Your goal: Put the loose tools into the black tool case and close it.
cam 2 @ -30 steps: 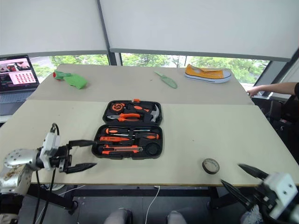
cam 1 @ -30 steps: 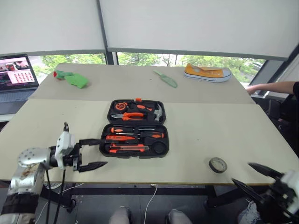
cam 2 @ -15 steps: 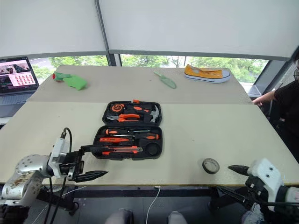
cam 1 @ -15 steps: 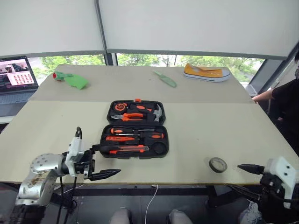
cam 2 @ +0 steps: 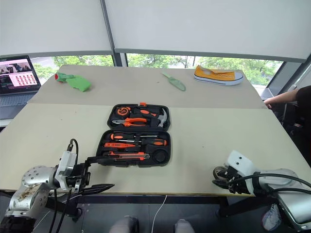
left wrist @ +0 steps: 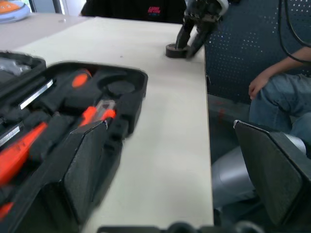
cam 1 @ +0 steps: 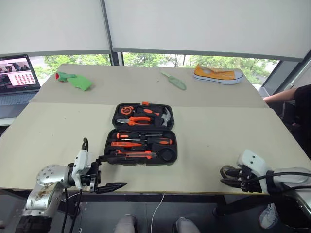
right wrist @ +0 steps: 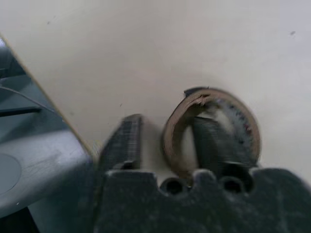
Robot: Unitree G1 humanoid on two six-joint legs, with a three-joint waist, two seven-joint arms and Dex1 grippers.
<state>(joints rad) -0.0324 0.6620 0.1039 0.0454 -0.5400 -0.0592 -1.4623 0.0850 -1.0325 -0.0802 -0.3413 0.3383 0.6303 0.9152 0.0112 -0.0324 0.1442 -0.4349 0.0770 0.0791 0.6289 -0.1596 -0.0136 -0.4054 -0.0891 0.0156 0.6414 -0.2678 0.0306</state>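
At the lower right of the head views, our right gripper (cam 1: 227,176) sits over the dark tape roll (cam 1: 226,171) near the table's front edge; the wrist view shows one finger (right wrist: 214,145) inside the roll's hole and the other finger just outside its wall, so the jaws straddle the ring, though we cannot tell whether they are pressing on it yet. Near the lower left, our left gripper (cam 1: 111,172) points toward the right of the frame with its two black fingers spread wide apart and nothing between them: the upper finger lies at the front left corner of the black tool case (cam 1: 171,160), the lower one past the table's front edge. That case lies open in the middle of the beige table (cam 1: 218,126), lid half toward the windows. Its front half holds two long orange-and-black screwdrivers (cam 1: 160,141), a small orange tester screwdriver (cam 1: 120,144) and an orange-black utility knife (cam 1: 136,155); the far half holds pliers (cam 1: 137,121) and a hammer (cam 1: 165,117). Across the upper part of the frame lie a green garden trowel (cam 1: 174,81), a yellow sneaker (cam 1: 218,74) and a green object with a red tip (cam 1: 73,80). A laptop (cam 1: 17,73) stands at the upper left, and a person's arm (cam 1: 284,94) shows at the right edge.
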